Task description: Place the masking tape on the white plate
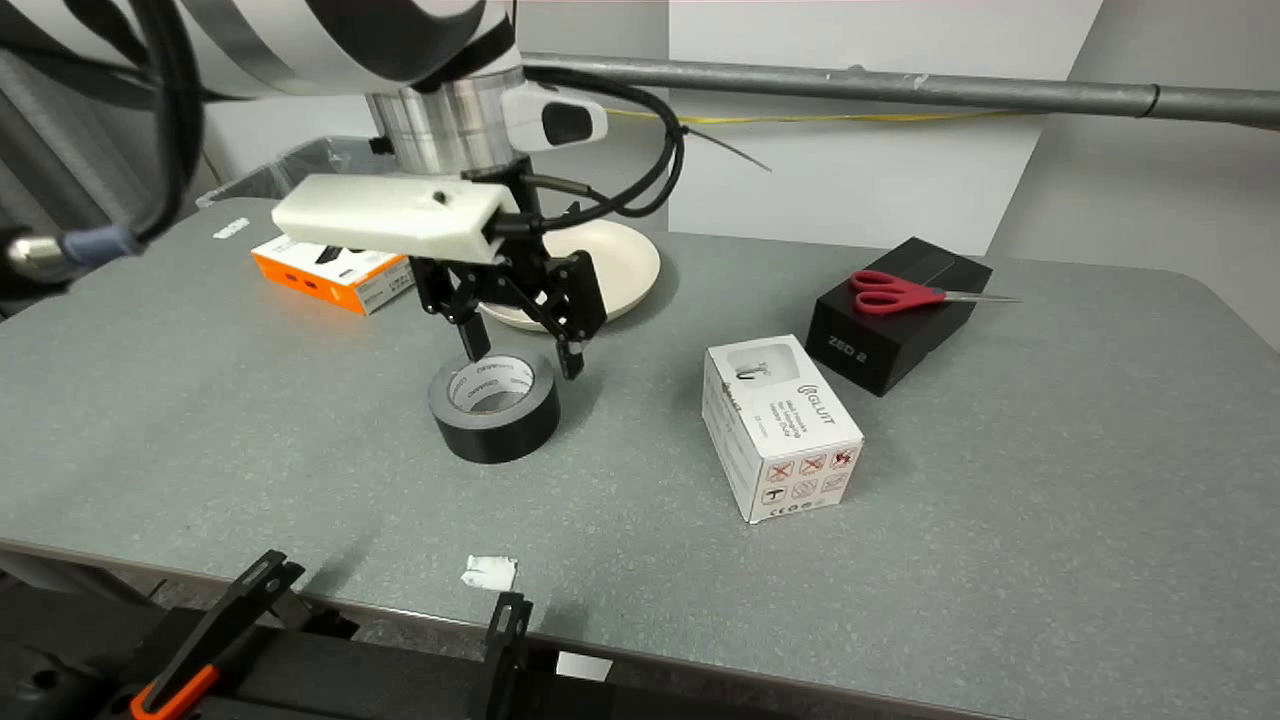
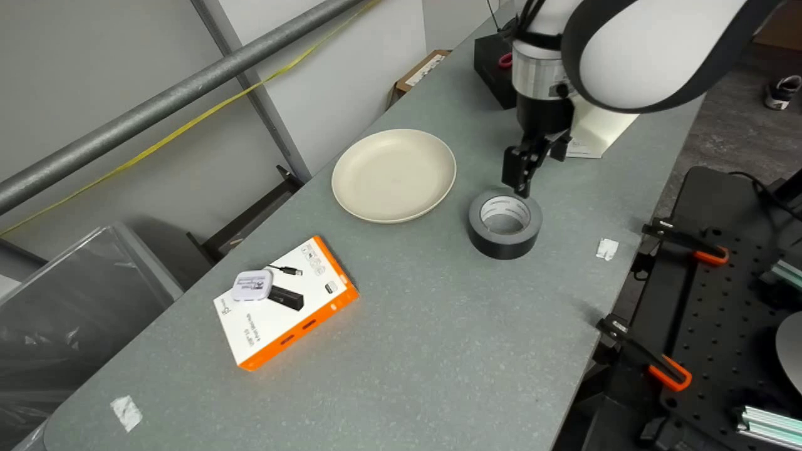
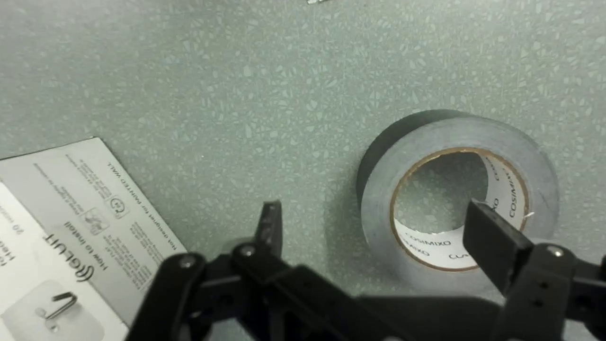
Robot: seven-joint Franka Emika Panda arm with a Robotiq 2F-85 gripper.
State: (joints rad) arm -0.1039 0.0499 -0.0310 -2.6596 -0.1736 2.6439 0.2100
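The masking tape [image 1: 500, 435] is a black roll lying flat on the grey table, and it also shows in an exterior view [image 2: 503, 245]. The round cream-white plate [image 2: 395, 175] lies near it, partly hidden behind my gripper in an exterior view [image 1: 628, 265]. My gripper [image 1: 523, 352] is open and empty, pointing down close above the roll's edge; it also shows in an exterior view [image 2: 523, 181]. In the wrist view, my fingers [image 3: 374, 208] are wide apart, one over the hole of the tape [image 3: 377, 203], the other outside the roll. I cannot tell the exact fingertip height.
A white box [image 1: 780, 420] stands beside the tape, also in the wrist view [image 3: 61, 265]. Red scissors [image 1: 890, 293] lie on a black box [image 1: 860, 345]. An orange-white box [image 2: 288, 304] lies across the table. A pipe [image 1: 900, 88] runs along the wall.
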